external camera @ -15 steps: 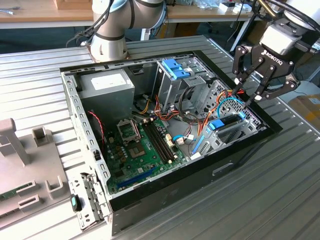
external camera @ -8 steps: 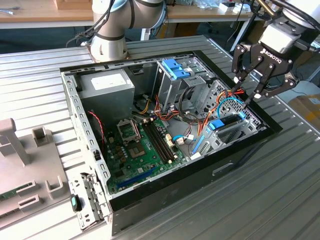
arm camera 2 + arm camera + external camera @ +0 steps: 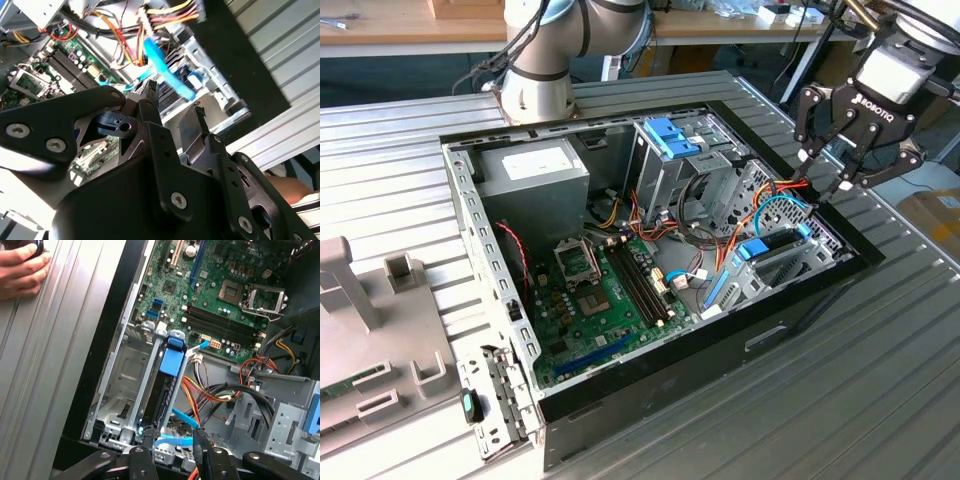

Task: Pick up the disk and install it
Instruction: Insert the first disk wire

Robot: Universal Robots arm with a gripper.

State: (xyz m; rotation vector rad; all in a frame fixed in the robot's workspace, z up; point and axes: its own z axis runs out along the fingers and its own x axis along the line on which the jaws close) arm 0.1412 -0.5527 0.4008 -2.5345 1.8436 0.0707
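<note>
place: robotics lab or workshop, looks like | giveaway: robot arm base standing at a ribbed metal table | opened-up PC case lying on it, guts showing | background: wooden workbenches with odds and ends

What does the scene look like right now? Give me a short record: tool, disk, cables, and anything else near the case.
tool: tool open, holding nothing, hovering over the drive-bay corner of the PC case
disk: disk sits in the drive bay, blue end tab toward the motherboard, not touched
cables: light blue cable crosses the bay end near the fingertips
other: a person's hand rests on the ribbed metal table beside the case
</note>
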